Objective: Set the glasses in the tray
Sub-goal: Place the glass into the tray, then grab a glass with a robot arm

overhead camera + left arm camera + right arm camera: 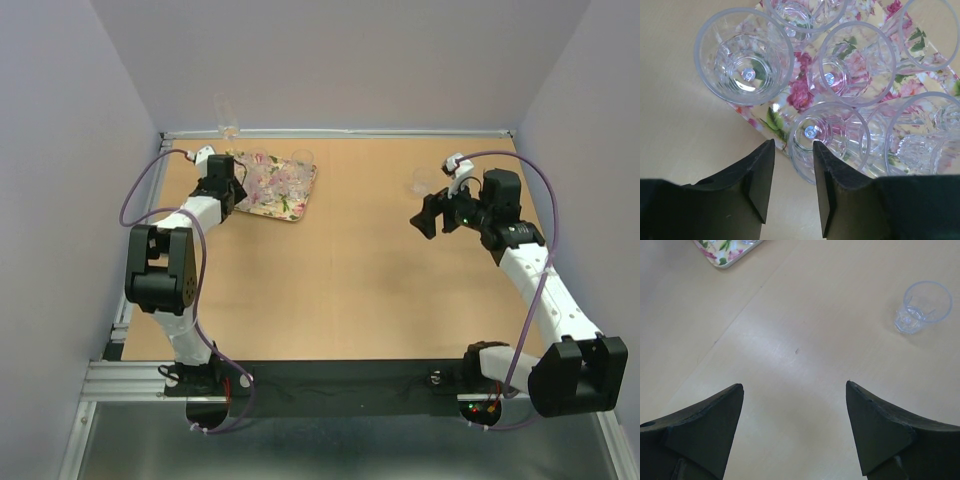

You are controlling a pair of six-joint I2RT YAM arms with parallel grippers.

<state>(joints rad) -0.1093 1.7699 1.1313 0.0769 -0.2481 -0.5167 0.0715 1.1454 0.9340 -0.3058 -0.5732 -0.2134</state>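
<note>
In the top view the left gripper covers the left end of the tray, and the glasses on it are too small and clear to count. In the left wrist view the tray runs off the top and right edges. The top glass and the top-right glass are cropped. The fingers hide the lower parts of the nearest glass and the right glass. Whether a finger touches the nearest glass cannot be told. In the right wrist view only a tray corner shows, at the top edge.
</note>
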